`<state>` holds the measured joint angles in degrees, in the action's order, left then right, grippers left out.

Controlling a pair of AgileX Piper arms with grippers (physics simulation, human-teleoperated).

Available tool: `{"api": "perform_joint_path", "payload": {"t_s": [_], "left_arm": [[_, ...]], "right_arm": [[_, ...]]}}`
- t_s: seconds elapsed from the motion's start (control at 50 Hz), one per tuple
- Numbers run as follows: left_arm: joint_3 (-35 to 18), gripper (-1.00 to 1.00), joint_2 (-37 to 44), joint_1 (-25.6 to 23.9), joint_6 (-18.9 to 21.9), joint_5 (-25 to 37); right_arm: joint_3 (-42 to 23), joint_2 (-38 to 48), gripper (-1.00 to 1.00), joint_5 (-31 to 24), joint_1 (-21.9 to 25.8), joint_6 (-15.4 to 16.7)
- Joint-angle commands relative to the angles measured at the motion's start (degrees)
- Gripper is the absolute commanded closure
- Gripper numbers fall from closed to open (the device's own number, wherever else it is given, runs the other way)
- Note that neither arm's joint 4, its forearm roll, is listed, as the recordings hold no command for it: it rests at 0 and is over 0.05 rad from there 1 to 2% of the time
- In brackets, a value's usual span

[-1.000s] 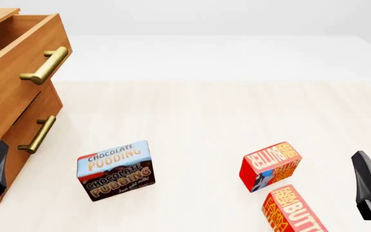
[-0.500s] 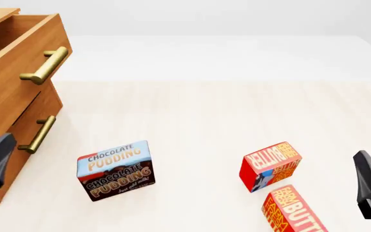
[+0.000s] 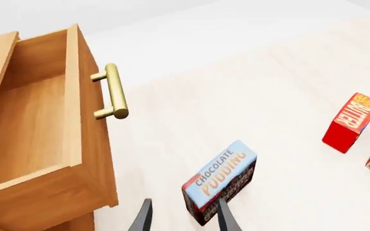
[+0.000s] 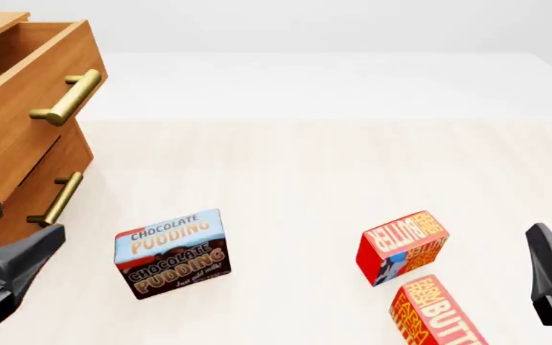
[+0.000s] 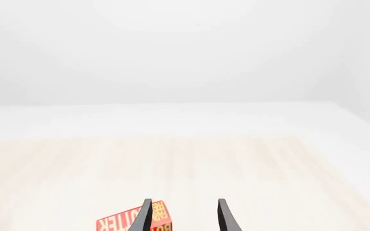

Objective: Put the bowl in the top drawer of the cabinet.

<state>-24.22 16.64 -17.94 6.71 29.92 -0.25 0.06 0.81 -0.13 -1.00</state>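
The bowl is out of view in every frame. The cabinet stands at the table's left, and its top drawer is pulled out. In the left wrist view the top drawer shows a bare wooden floor with nothing in it. My left gripper hangs open low at the left, in front of the cabinet's lower part, and in its own view my left gripper holds nothing. My right gripper stays at the right edge, and its own camera shows my right gripper open and empty.
A chocolate pudding box stands just right of the left gripper. Two red butter boxes lie near the right gripper. The lower drawer's brass handle sits close to the left fingers.
The left gripper has swung down and to the right, toward the pudding box. The right gripper and the boxes have not moved.
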Motion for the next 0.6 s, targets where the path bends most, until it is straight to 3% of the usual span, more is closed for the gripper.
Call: {"api": "perform_joint_path", "payload": {"t_s": [0.02,0.14,0.2,0.28,0.6], "left_arm": [[-1.49,-1.00,4.65,-6.41,1.08,1.66],[-2.07,-1.00,7.76,-7.33,2.76,0.12],[-1.90,-1.00,9.21,-7.91,2.49,-0.28],[-0.68,-1.00,12.20,-12.29,2.40,-0.86],[0.39,-1.00,17.49,-16.10,2.74,-2.76]], "right_arm": [[0.01,0.00,-1.00,0.04,0.00,-0.41],[0.02,0.02,-1.00,-0.09,0.55,-0.40],[0.02,0.01,-1.00,-0.02,0.69,-0.54],[0.03,-0.01,-1.00,0.18,0.61,-0.86],[0.06,-0.03,-1.00,0.50,0.45,-1.77]]}}
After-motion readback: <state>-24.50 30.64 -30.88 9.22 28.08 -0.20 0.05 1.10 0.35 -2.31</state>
